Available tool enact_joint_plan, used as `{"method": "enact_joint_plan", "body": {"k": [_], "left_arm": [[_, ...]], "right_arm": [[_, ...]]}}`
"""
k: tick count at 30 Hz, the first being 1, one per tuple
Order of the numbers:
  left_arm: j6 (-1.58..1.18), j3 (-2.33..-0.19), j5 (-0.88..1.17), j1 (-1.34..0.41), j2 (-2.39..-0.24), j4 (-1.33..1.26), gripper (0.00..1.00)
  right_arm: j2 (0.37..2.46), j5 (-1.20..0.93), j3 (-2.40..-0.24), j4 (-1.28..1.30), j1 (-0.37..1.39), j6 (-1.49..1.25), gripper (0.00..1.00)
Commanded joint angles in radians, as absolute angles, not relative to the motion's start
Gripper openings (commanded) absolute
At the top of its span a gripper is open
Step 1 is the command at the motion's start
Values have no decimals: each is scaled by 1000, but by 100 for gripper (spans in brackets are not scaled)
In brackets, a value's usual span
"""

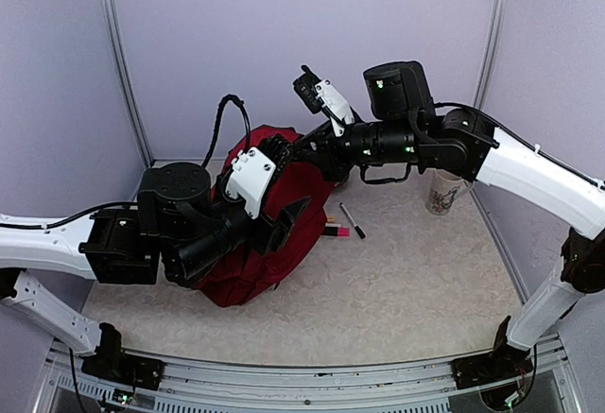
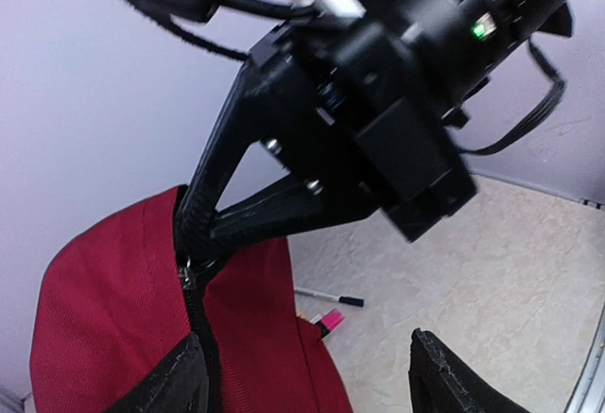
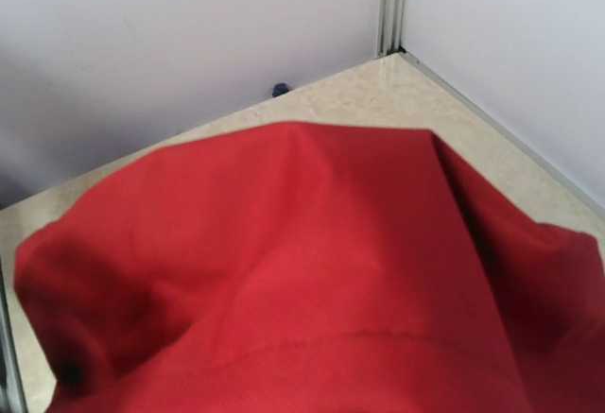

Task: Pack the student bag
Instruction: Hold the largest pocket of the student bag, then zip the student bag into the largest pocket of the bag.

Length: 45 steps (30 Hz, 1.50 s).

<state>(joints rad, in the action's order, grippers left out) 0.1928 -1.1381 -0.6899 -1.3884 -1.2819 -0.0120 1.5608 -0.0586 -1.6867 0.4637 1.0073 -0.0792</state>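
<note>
Top external view: the red backpack (image 1: pixel 241 285) sits left of centre on the counter (image 1: pixel 406 281), toward the back wall (image 1: pixel 302 44), with its top pulled upward. The right claw (image 2: pixel 192 248) is pinched shut on the backpack's upper edge, right at the black zip (image 2: pixel 200 328) (its own camera sees mostly red cloth). The left claw (image 2: pixel 302 380) hangs just over the front of the backpack, jaws spread wide and holding nothing. Just right of the backpack lie a pink marker (image 1: pixel 337 232) and a black-and-white pen (image 1: pixel 352 220), close together. Farther right stands a clear printed cup (image 1: pixel 444 191).
</note>
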Motion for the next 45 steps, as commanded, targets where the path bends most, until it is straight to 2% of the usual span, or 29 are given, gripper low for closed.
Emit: {"method": "enact_joint_plan", "body": {"k": [1,6,8,9,12,13,14,18,21,23,26,28,29,33,40,45], "left_arm": [[171,-1121,-849,-1359,-1255,31,70],[167,-1074,-821,-1316,-1198,36,68],[145,-1039,-767,-1277,-1172,49,64],[136,-1025,-738,-1261,-1161,50,60],[117,-1003,-708,-1232,-1145,37,40],[121,-1003,-695,-1228,-1145,32,37],[132,-1003,-674,-1227,-1146,28,37],[154,-1022,-607,-1229,-1178,34,48],[164,-1039,-594,-1230,-1218,51,50],[169,-1040,-592,-1229,-1230,49,48],[169,-1042,-595,-1229,-1234,45,31],[169,-1038,-600,-1227,-1225,39,6],[168,-1036,-603,-1227,-1218,37,0],[150,-1008,-606,-1219,-1163,8,0],[138,-980,-573,-1199,-1048,18,0],[159,-998,-473,-1204,-956,17,0]], "right_arm": [[1573,-38,-1767,396,1031,-56,0],[1581,-51,-1774,393,1036,-56,0],[1581,-58,-1776,390,1041,-57,0],[1583,-59,-1778,386,1044,-57,0],[1587,-61,-1782,385,1047,-52,0],[1590,-62,-1785,386,1046,-51,0],[1591,-65,-1785,386,1047,-51,0],[1601,-83,-1792,384,1046,-53,0],[1600,-86,-1796,384,1046,-55,0],[1597,-88,-1792,382,1046,-55,0],[1591,-88,-1787,381,1046,-57,0],[1586,-88,-1783,382,1046,-57,0],[1585,-83,-1780,383,1047,-55,0],[1558,-47,-1737,390,1006,-49,0],[1403,-126,-1502,292,752,-122,0],[1328,-199,-1372,247,613,-154,0]]}}
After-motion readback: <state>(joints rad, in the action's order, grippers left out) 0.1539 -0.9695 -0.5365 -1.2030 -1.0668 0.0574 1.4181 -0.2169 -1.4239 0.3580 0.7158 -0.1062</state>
